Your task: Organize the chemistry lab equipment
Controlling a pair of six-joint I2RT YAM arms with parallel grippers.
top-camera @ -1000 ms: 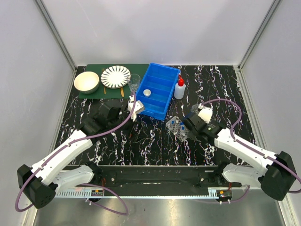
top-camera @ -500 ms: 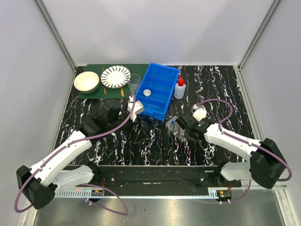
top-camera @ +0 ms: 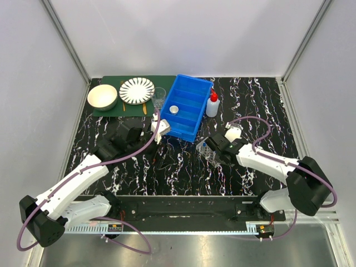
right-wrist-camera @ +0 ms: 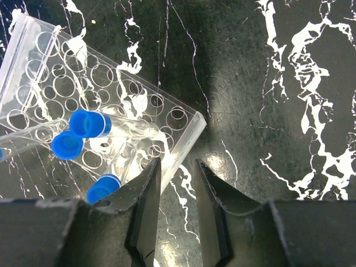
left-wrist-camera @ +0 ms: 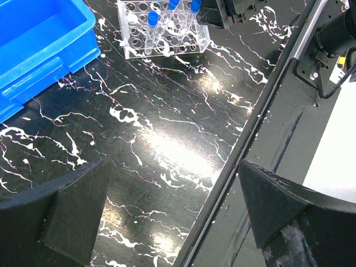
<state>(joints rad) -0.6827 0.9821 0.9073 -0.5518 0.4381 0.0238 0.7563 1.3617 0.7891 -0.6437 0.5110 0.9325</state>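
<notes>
The right gripper (right-wrist-camera: 176, 167) holds its jaws narrowly parted on nothing, above the black marbled tabletop (right-wrist-camera: 289, 83). The clear plastic tube rack (right-wrist-camera: 55, 83) with its clear blue-capped tubes (right-wrist-camera: 88, 123) lies just ahead, one corner nearest the gap. The left gripper (left-wrist-camera: 175, 194) gapes wide, well apart from the rack.

Your overhead view looks down from behind the near edge, far enough to take in the whole table (top-camera: 183, 169). Your left wrist view sits low, facing the tube rack (left-wrist-camera: 178, 44) at top centre and the blue bin (left-wrist-camera: 39, 39) at upper left. Your right wrist view hangs close above that same rack.
</notes>
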